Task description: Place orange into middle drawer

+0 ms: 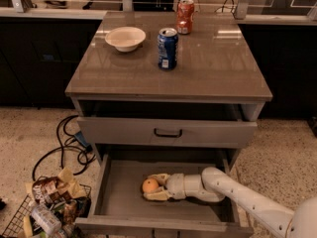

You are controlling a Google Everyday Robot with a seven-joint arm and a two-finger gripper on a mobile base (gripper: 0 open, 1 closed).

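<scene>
The orange (pixel 150 185) sits in your opening pincer (pixel 147 187) low in the middle drawer (pixel 119 195); open abruptly and it may roll, or get dragged as you withdraw.

The gripper (pixel 151 187) lies in the open middle drawer (pixel 119 195) — the orange (pixel 149 185) at its tip.

Overhead light glares off the tabletop (pixel 213 63); the gripper (pixel 151 187) releasing the orange (pixel 149 185) in the middle drawer (pixel 121 196) sits in shadow.
</scene>
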